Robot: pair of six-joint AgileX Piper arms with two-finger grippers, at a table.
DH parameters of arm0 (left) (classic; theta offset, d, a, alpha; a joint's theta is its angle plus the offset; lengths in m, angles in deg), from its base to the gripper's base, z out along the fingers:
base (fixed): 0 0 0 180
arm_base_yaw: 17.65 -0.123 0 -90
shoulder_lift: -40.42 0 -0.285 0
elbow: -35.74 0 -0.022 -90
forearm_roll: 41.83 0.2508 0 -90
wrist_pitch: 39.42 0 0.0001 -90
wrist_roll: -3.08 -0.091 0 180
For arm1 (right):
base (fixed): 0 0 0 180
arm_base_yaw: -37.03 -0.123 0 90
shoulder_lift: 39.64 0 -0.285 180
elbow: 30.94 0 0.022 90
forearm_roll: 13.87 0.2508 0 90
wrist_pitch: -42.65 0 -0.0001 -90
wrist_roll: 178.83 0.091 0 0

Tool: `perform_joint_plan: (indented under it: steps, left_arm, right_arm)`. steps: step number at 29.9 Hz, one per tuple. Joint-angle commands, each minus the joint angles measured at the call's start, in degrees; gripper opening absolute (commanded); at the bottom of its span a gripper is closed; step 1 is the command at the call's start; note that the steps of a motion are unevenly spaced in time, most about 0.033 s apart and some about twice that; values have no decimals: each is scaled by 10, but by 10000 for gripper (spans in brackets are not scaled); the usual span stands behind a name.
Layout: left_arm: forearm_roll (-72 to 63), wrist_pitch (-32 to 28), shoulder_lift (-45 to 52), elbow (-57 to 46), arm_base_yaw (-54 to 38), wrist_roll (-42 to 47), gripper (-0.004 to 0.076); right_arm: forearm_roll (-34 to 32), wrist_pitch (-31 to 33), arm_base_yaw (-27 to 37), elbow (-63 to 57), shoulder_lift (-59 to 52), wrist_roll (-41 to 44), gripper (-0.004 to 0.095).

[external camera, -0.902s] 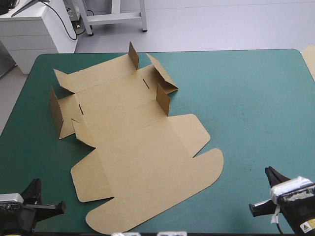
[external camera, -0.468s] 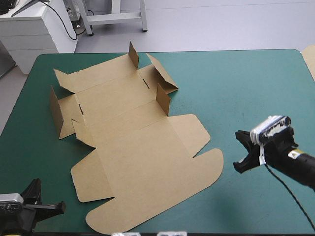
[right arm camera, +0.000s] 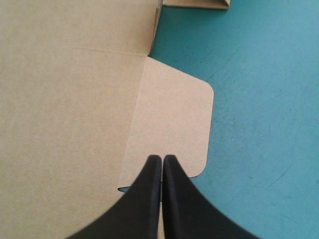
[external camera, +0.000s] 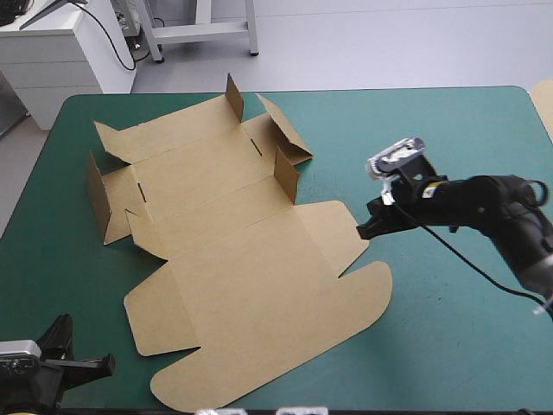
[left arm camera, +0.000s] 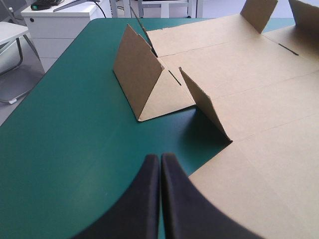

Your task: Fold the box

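Note:
The brown box lies as a flat cut sheet on the left half of the teal-green table, with a few small flaps standing up at its far end. My right gripper is shut and hovers at the rounded side flap on the sheet's right edge. In the right wrist view its tips sit just over that flap. My left gripper is shut near the table's front left corner. In the left wrist view, its tips point at raised flaps of the box.
Bare teal-green cover stretches to the right of the box. A pale board edge shows at the table's right edge. A white cabinet stands beyond the far left corner.
My right gripper has travelled from the front right corner forward and leftward to the box's right side flap. The left gripper and the box have not moved.

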Motion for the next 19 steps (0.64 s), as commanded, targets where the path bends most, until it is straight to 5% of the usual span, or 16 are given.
perform_joint_plan:
  steps: [1,6,12,19]
  left_arm:
    - [0,-43,5,12,-1,0,-8]
    - [0,-43,5,12,-1,0,-8]
    - [0,-43,5,12,-1,0,-8]
    - [0,-43,5,12,-1,0,-8]
  right_arm:
    - [-117,-27,-70,72,55,132,3]
    - [-126,-7,-108,175,155,152,2]
    - [-106,91,-108,335,274,103,57]
    - [-101,187,-108,520,378,104,514]
